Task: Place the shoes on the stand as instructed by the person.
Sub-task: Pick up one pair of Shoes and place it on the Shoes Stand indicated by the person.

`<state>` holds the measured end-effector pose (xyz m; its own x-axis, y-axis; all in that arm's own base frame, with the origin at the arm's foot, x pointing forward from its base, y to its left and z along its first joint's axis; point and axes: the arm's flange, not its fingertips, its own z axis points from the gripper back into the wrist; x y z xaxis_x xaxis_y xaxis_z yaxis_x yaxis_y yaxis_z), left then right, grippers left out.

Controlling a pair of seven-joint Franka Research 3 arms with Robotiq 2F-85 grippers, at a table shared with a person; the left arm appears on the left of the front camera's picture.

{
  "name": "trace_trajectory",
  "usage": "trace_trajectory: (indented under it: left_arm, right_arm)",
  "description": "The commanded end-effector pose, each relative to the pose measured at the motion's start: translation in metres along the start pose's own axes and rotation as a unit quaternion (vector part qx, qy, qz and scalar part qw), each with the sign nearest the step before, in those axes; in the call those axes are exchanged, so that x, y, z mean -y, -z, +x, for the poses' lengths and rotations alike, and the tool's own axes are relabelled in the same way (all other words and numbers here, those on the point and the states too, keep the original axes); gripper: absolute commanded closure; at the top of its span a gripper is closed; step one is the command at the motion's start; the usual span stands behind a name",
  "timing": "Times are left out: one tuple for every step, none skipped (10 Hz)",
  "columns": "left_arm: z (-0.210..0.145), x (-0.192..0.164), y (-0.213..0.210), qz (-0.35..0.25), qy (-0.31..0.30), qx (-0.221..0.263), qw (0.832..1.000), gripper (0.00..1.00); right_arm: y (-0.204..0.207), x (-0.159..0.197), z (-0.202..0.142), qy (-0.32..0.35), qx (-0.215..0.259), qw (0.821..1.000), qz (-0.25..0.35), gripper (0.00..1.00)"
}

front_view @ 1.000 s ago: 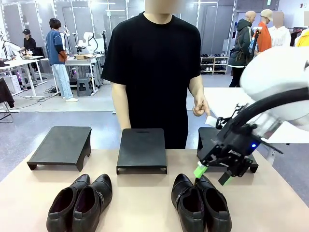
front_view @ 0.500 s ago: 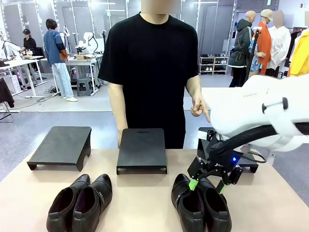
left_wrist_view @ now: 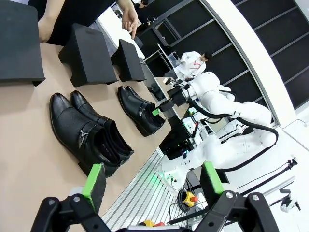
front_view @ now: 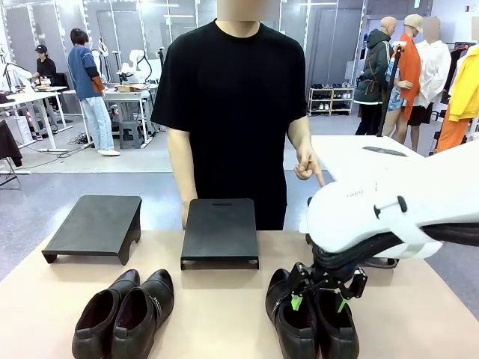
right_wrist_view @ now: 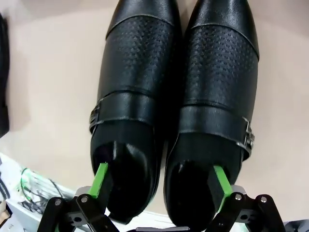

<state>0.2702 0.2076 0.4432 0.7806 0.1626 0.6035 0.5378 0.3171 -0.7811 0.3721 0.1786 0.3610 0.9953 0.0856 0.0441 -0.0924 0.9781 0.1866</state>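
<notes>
Two pairs of glossy black shoes stand on the tan table. The left pair [front_view: 123,310] sits near the front left. Over the right pair [front_view: 310,325] my right gripper [front_view: 316,301] hangs low and open. In the right wrist view its green fingertips [right_wrist_view: 101,179] sit over the heel openings of the two shoes [right_wrist_view: 130,111], with the shoes' inner walls between them. My left gripper [left_wrist_view: 153,181] is open with nothing in it, well back from the left pair [left_wrist_view: 89,133]. The person [front_view: 228,112] stands at the far side, and a hand [front_view: 308,166] points a finger down toward the right.
Three black stands line the far half of the table: left [front_view: 96,224], middle [front_view: 219,230] and right [left_wrist_view: 128,58], the last mostly hidden behind my right arm in the front view. Bare tabletop [front_view: 217,314] lies between the two pairs.
My right arm has swung down and toward the table's front, bringing the open gripper from above the right pair's toes to their heel openings. The person's hand keeps pointing.
</notes>
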Motion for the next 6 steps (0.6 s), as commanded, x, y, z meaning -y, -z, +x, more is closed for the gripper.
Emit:
trace_trajectory:
  left_arm:
    - [-0.0016, -0.0004, -0.0015, -0.007, 0.010, -0.002, 1.000, 0.00]
    - [-0.0016, -0.0004, -0.0015, -0.007, 0.010, -0.002, 1.000, 0.00]
    - [-0.0016, -0.0004, -0.0015, -0.007, 0.010, -0.002, 1.000, 0.00]
    - [-0.0016, -0.0004, -0.0015, -0.007, 0.010, -0.002, 1.000, 0.00]
    - [-0.0016, -0.0004, -0.0015, -0.007, 0.010, -0.002, 1.000, 0.00]
    - [-0.0016, -0.0004, -0.0015, -0.007, 0.010, -0.002, 1.000, 0.00]
  right_arm:
    - [0.0187, -0.0087, 0.0056, 0.016, 0.004, 0.999, -0.029, 0.00]
    - [0.0253, -0.0107, 0.0051, 0.011, -0.003, 0.999, -0.036, 0.00]
    - [0.0279, -0.0133, 0.0045, 0.001, -0.011, 0.999, -0.036, 0.00]
    - [0.0274, -0.0141, 0.0046, -0.013, -0.012, 0.999, -0.038, 0.37]
    - [0.0272, -0.0144, 0.0043, -0.019, -0.014, 0.999, -0.041, 0.60]
    - [0.0278, -0.0154, 0.0040, -0.020, -0.014, 0.999, -0.042, 0.97]
